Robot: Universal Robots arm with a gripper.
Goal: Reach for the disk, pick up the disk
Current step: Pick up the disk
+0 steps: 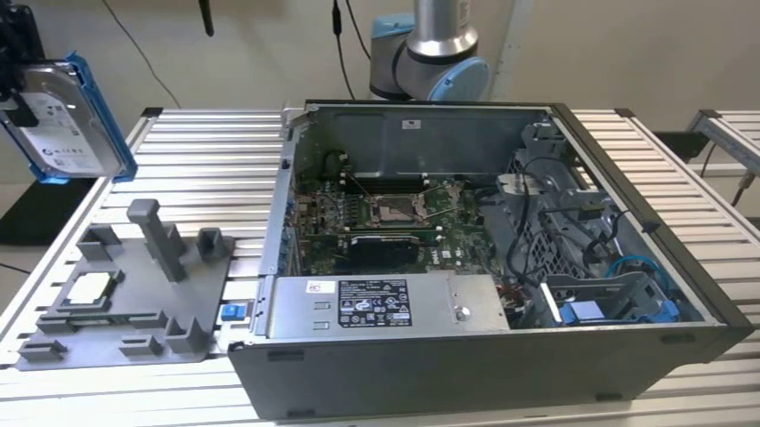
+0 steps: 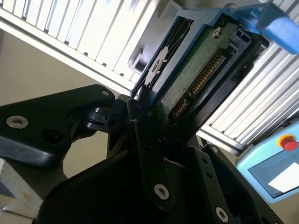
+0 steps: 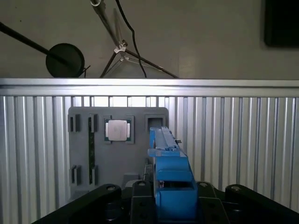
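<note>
The black tool [image 2: 148,112] is clenched on the disk [image 2: 196,70], a flat silver hard drive with a white label and bright blue plastic rails, its dark fingers [image 2: 140,126] pressing on one end so that the green circuit-board underside shows in the second wrist view. In the first wrist view the disk [image 3: 169,163] appears edge-on, sticking out from the tool. In the exterior view the disk [image 1: 66,116] hangs in the air at that view's far left, upright and slightly tilted, label facing the camera, above and apart from the grey plastic fixture plate [image 1: 131,302]. A small square silver chip [image 1: 92,286] lies in that plate, which rests on the ribbed aluminium desk [image 1: 202,160] beside an open grey computer case [image 1: 475,267].
</note>
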